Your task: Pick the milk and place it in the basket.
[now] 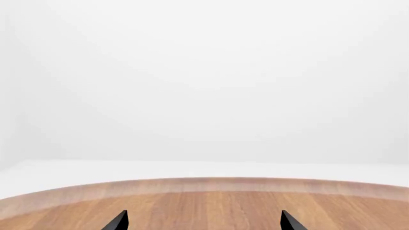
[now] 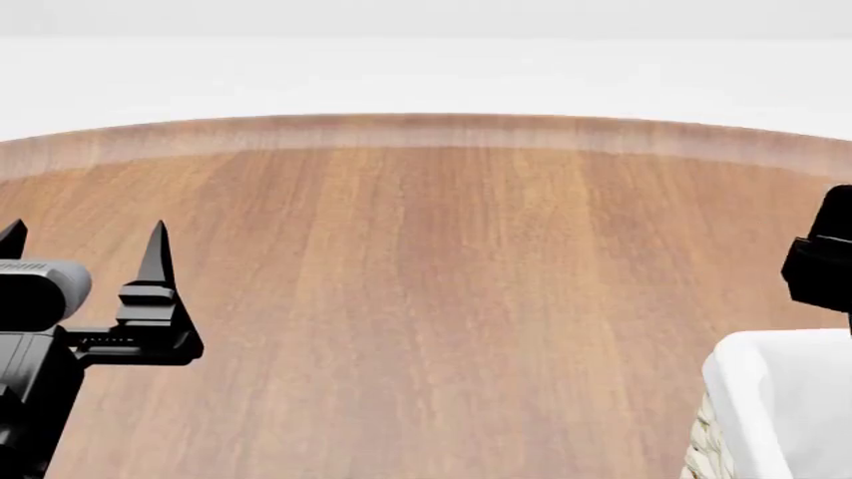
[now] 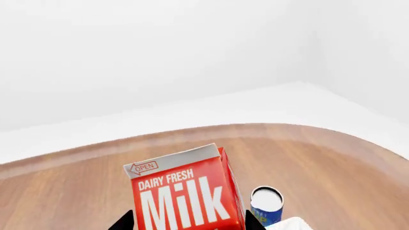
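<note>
In the right wrist view the milk (image 3: 182,191), a red carton with white "Milk" lettering, fills the space between the two black fingertips of my right gripper (image 3: 188,223), which is shut on it and holds it above the table. In the head view only a black part of the right arm (image 2: 825,259) shows at the right edge, above the basket (image 2: 779,399), whose white cloth rim and wicker corner sit at the lower right. My left gripper (image 2: 83,244) hovers over the table's left side, open, with nothing between its fingers (image 1: 204,221).
The round wooden table (image 2: 426,279) curves away to a white floor. A small blue can with a white lid (image 3: 266,203) stands on the table just beyond the milk, next to a white corner of cloth (image 3: 290,224).
</note>
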